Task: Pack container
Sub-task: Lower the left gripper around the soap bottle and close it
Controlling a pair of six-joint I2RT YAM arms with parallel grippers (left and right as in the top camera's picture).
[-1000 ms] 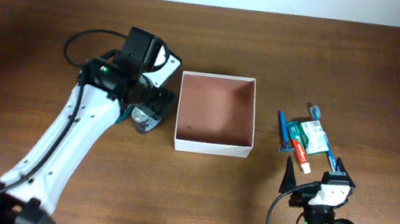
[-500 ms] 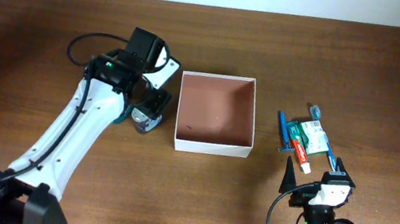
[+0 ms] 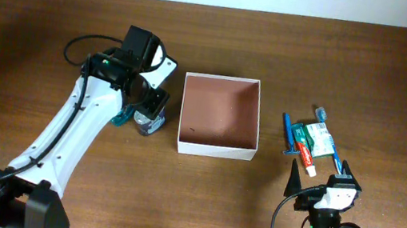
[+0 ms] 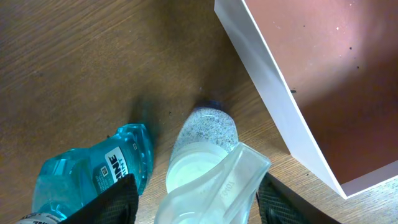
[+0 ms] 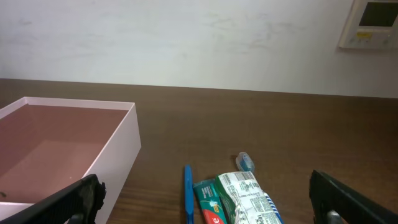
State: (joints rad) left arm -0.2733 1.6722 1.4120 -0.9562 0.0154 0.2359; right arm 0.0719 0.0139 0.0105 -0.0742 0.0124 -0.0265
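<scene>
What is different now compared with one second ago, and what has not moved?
The left claw shifted slightly left, away from the container, uncovering more of the teal bottle. No grasp or release is visible. The clear bottle, the toiletries and the right claw stayed put.

Dark brown wooden table (image 3: 401, 87), far edge meets a white wall. Around mid-table sits a square white-walled container (image 3: 218, 112), open top. Just off its left wall lie a clear bottle with clear flip cap (image 4: 205, 155) and a teal mouthwash bottle (image 4: 93, 171), side by side. Toward the right edge, a tight cluster: blue stick-like item (image 3: 287, 133), toothpaste tube (image 3: 305, 156), green-white packet (image 3: 318, 134), blue toothbrush (image 3: 333, 158)
</scene>
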